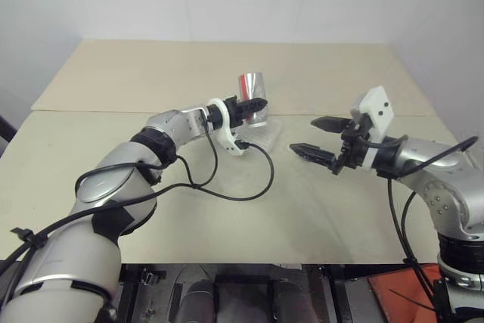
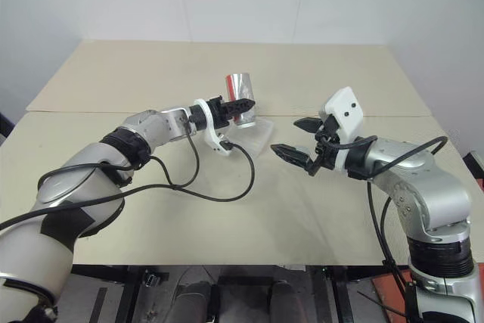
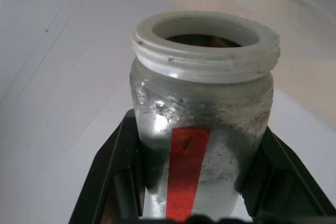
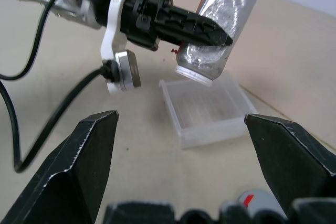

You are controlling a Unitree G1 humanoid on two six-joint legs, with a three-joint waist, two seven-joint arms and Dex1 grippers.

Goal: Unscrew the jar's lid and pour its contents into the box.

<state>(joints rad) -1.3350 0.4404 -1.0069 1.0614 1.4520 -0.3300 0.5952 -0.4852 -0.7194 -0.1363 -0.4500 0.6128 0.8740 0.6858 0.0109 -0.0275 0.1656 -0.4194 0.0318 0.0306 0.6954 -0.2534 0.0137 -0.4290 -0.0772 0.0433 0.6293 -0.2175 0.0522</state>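
Silvery foil and a red stripe mark the jar [image 1: 253, 96], which in the left eye view is clamped between the shut fingers of the left gripper [image 1: 257, 104] and tipped over, mouth down, directly above the clear box [image 1: 257, 135] lying on the beige table [image 1: 151, 73]. Off to that pincer's right, well apart, the right gripper [image 1: 314, 135] is held above the table with its fingers spread wide and nothing between them. From the left wrist view, the jar is seen gripped low on its labelled body by both black fingers [image 3: 113, 171]; its white threaded neck is bare — the lid is off — and dark brownish contents [image 3: 202, 39] can be made out just inside the mouth. In the right wrist view the open fingers frame the scene: beyond them the tilted jar is held by the left gripper's black fingertips, its open mouth just over the box's far edge — and a grey cap with a red mark, the lid [image 4: 257, 201], lies close beneath the right pincer.
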